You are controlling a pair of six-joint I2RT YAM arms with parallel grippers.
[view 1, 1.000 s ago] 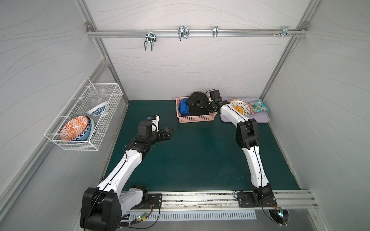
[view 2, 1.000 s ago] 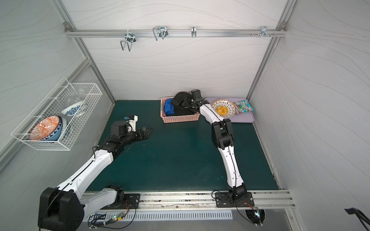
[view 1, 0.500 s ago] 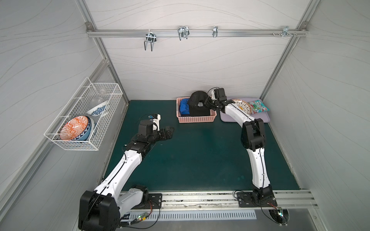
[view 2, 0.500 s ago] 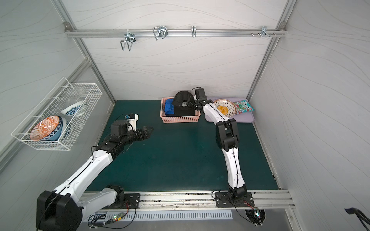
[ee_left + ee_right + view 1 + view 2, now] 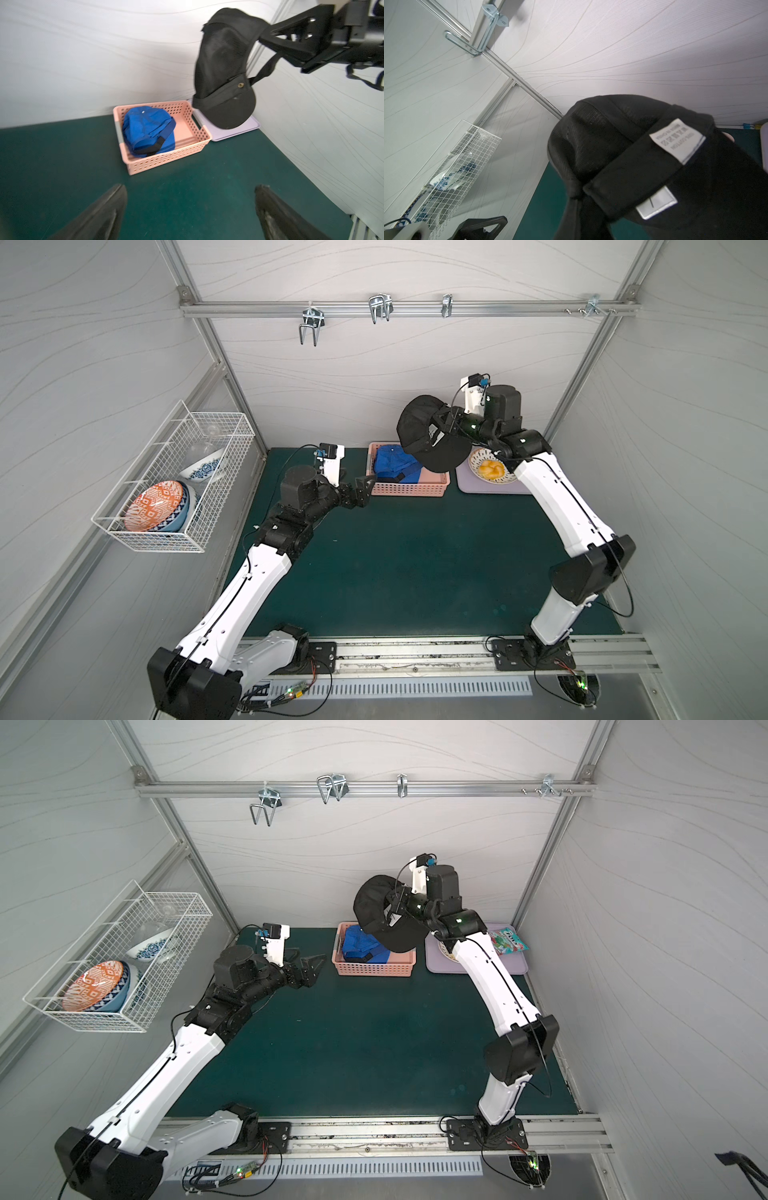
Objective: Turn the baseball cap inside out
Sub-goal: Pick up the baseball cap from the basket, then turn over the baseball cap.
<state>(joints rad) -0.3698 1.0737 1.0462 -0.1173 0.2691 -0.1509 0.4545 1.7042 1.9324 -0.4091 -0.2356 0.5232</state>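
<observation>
Lifted out of the pink basket since a second ago, the black baseball cap now hangs in the air above that basket's right end and the near edge of the purple tray, by the far edge of the green mat. The right gripper is clamped tight on the cap's back edge, with the brim hanging lowest and a white care label showing in the right wrist view. The left gripper has come a little nearer the basket's left end; its fingers stand wide apart and hold nothing, and it is clear of the cap. The pink basket sits at the far edge of the mat and holds one blue cap, lying toward its left side. The purple tray lies just beside it in the far right corner and carries one small patterned dish with something yellow in it and one snack packet. A white wire basket hangs on the left wall; in it an orange patterned bowl leans against a blue one, with a blue-and-white bowl further back, and something clear beyond it that cannot be made out. That makes two caps, two baskets, one tray, and four metal hooks on the rail across the back wall.
</observation>
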